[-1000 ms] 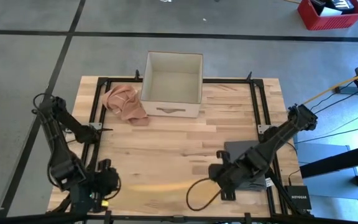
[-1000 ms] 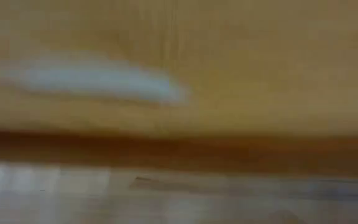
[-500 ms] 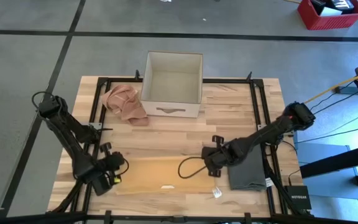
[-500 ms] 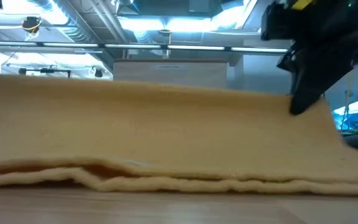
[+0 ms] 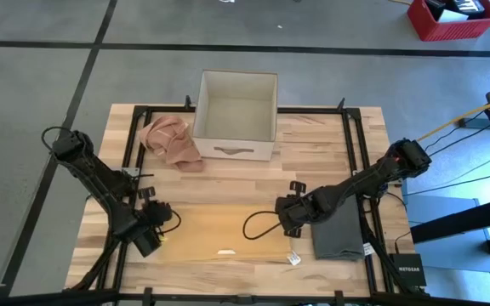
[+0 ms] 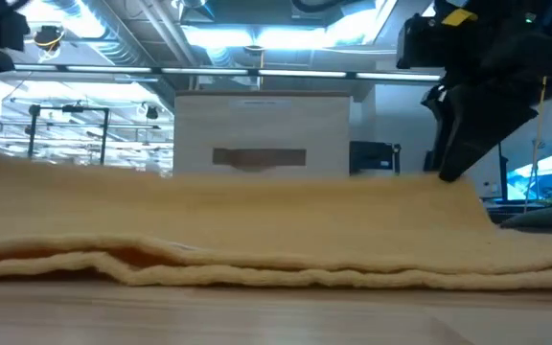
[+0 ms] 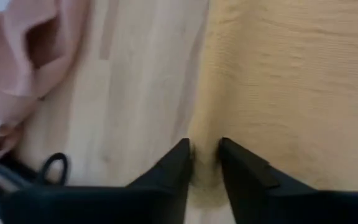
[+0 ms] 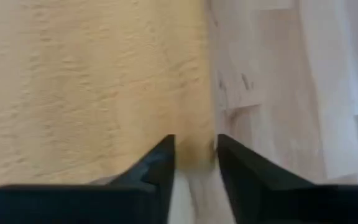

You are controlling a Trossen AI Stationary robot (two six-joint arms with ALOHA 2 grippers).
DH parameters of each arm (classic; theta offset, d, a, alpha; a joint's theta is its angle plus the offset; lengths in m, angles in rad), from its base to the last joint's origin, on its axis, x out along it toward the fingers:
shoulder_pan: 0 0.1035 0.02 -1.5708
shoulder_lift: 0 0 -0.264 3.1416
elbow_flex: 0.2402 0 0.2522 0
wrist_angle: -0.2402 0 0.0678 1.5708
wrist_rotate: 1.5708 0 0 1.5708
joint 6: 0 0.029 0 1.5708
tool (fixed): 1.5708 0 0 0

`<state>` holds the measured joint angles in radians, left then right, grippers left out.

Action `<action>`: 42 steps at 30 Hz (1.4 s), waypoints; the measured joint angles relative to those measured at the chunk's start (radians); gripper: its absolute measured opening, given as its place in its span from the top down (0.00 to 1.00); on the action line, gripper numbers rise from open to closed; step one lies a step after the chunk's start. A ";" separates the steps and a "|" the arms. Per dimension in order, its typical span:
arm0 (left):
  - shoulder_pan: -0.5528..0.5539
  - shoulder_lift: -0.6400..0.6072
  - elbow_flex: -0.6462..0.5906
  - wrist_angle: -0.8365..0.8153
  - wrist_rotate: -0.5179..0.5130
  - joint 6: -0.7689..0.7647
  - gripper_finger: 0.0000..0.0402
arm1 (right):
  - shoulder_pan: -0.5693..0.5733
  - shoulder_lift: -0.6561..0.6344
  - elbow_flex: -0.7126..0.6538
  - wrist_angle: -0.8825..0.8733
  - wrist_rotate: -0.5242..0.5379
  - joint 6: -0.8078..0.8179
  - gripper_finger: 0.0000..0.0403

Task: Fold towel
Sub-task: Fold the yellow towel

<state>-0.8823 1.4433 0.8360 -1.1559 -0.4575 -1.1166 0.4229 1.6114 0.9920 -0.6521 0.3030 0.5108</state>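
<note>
yellow terry towel (image 5: 224, 236): lies flat along the near edge of the wooden slatted table (image 5: 313, 144), folded once, layered hem facing the low camera.

left gripper (image 7: 205, 163): at the towel's left end, low on the table; fingers slightly parted with the cloth edge lying between them, not pinched tight.

right gripper (image 8: 194, 160): at the towel's right end; fingers likewise a little apart astride the cloth edge, grip loose.

grey folded cloth (image 5: 340, 229): near right, just beside the yellow towel's right end.

white tag (image 5: 295, 257): small, at the towel's near right corner.

pink crumpled cloth (image 5: 170, 140): far left, touching the box's left side.

white open fabric box (image 5: 236, 105): far centre, empty as seen from above.

step in hand, judged: letting go after laying one fold over. next move likely calls for both grippers to lift clear without dragging the cloth, then take hold afresh for a second fold, keeping the edges aligned.
</note>
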 joint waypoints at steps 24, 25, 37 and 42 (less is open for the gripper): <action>0.051 -0.050 0.152 -0.006 0.110 -0.094 0.67 | -0.037 0.000 0.114 -0.120 -0.017 -0.056 0.42; 0.071 -0.068 0.130 0.017 0.121 -0.067 0.68 | -0.057 0.000 0.108 -0.115 -0.043 -0.077 0.42; 0.153 -0.264 -0.092 0.177 0.185 -0.031 0.68 | -0.154 -0.006 0.007 -0.044 -0.238 -0.119 0.42; 0.103 -0.258 -0.093 0.345 0.240 -0.047 0.68 | -0.098 -0.026 0.028 -0.064 -0.344 0.018 0.42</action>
<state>-0.7792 1.1853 0.7431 -0.8110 -0.2180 -1.1634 0.3249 1.5855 1.0199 -0.7163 -0.0411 0.5284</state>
